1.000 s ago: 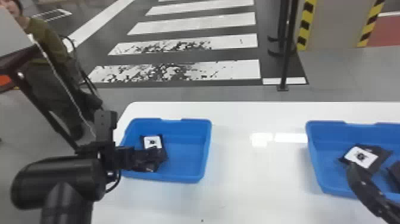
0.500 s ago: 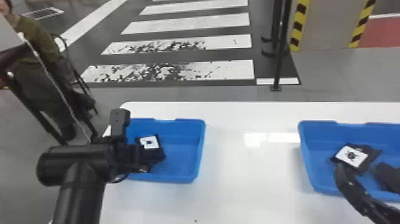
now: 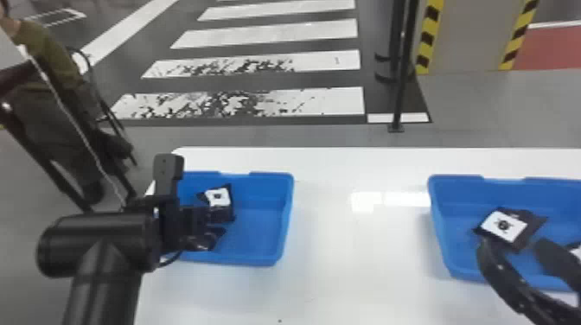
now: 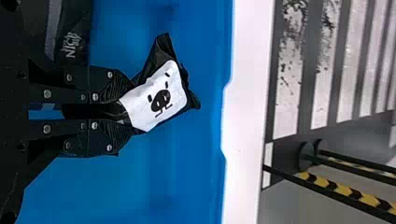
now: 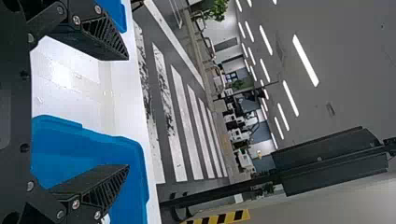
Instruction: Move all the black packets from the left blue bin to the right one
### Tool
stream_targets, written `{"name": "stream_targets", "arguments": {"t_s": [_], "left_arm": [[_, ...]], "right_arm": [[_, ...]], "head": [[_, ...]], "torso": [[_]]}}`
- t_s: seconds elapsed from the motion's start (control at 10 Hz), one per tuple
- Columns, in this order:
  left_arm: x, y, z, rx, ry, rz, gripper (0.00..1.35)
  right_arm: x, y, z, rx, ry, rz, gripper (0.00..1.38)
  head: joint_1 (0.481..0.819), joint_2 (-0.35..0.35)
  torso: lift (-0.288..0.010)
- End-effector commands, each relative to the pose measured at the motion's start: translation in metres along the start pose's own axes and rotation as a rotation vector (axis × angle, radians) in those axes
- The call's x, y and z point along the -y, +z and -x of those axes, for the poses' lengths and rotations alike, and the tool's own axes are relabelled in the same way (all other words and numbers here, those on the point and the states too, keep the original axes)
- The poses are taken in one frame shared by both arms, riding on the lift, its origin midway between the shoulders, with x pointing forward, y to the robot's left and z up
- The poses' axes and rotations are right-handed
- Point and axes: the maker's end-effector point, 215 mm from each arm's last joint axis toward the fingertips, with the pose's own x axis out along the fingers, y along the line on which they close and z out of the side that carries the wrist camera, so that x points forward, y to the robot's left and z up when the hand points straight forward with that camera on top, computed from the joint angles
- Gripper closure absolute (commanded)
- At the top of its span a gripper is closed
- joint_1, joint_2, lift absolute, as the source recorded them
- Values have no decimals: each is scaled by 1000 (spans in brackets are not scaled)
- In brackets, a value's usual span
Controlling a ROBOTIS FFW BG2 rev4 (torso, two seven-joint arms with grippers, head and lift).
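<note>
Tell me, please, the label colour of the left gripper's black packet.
White label with black print, clearest in the left wrist view.

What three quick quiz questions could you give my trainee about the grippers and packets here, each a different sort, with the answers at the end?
1. True or false: the right gripper has its fingers spread apart.
2. What is the left gripper closed on?
3. Fill in the blank: a packet in the right blue bin bears a ____ label.

Key: 1. true; 2. a black packet; 3. white.
</note>
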Motion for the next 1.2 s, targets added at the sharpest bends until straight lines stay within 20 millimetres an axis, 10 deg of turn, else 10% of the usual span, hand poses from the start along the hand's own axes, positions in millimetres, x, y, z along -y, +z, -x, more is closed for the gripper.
{"name": "stream_targets", "arguments": {"t_s": [0.0,0.2,0.6,1.1], "left_arm": [[23,22,27,81,-41,-29,1211],[70,36,57,168,-148,-69,1211],[253,15,80,203,-604,-153,1211],[380,-22,119,134,-901,-213,1211]], "right_arm": [[-1,0,-1,-1,3,-3,211],[-6,-1,-10,1,42,-27,211],[-35,0,-36,-29,187,-143,213],[-75,5,-55,-28,299,-247,213]], "head": [[695,171],[695,150],[695,20],[695,-145]], "torso": [[-140],[-140],[-140],[-140]]}}
